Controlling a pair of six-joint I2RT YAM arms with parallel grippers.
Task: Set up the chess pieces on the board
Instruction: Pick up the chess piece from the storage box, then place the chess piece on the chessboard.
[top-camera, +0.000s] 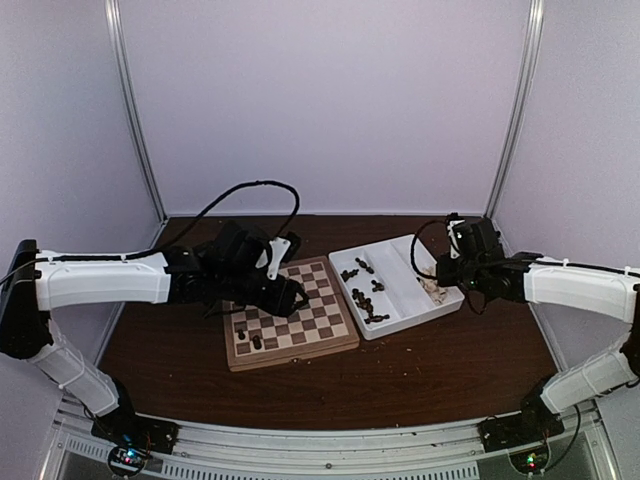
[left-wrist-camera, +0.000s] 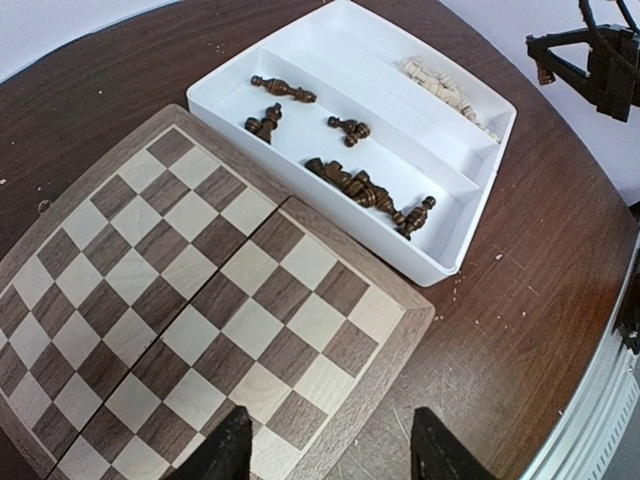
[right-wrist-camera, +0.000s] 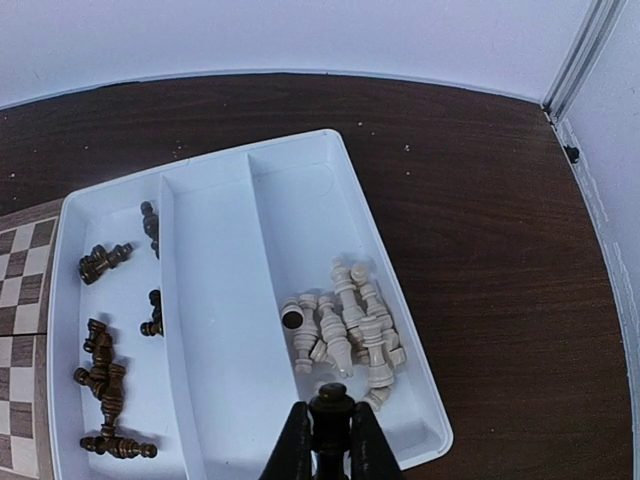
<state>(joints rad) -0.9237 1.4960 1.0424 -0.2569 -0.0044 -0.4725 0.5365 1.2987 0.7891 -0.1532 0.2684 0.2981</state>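
Right gripper (right-wrist-camera: 330, 428) clamped on upright dark chess piece (right-wrist-camera: 330, 402) over tray's (right-wrist-camera: 300, 170) right end; board (right-wrist-camera: 20, 290) lay past tray's left side, tbh.

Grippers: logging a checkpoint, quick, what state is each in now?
Left gripper: open, holding nothing.
Right gripper: shut on a dark chess piece.

I'm seeing the board (left-wrist-camera: 200, 300) showing smooth matt wood, with fine grain running through its light and dark squares. The tray (left-wrist-camera: 478, 200) is looking like white plastic with a soft sheen. The chess pieces (left-wrist-camera: 355, 187) are reading as dark, slightly glossy wood, the pale pieces (right-wrist-camera: 345, 325) as matt cream. The table (right-wrist-camera: 480, 200) is showing dark wood-grain, dotted with pale specks.
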